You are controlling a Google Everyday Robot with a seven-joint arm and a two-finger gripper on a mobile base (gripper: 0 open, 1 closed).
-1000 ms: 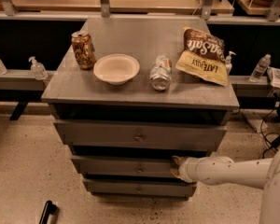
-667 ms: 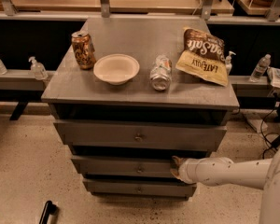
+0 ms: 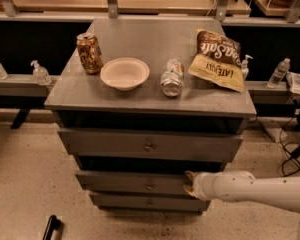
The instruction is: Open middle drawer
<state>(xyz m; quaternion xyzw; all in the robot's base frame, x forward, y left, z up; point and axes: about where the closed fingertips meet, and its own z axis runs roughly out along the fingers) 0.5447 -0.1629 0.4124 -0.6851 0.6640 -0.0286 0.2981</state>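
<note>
The grey cabinet has three drawers. The middle drawer (image 3: 125, 182) is a low flat front with a small round knob (image 3: 149, 186), and it stands out a little from the cabinet body. My gripper (image 3: 189, 183) is at the right part of that front, at its top edge, right of the knob. My white arm (image 3: 250, 190) reaches in from the right. The top drawer (image 3: 150, 145) has a taller front and a bigger knob. The bottom drawer (image 3: 145, 202) is the narrowest.
On the cabinet top (image 3: 140, 96) stand a brown can (image 3: 89, 53), a white bowl (image 3: 124, 73), a lying silver can (image 3: 172, 77) and a chip bag (image 3: 216, 60). Shelves with bottles run behind. Cables (image 3: 295, 156) lie on the floor at right.
</note>
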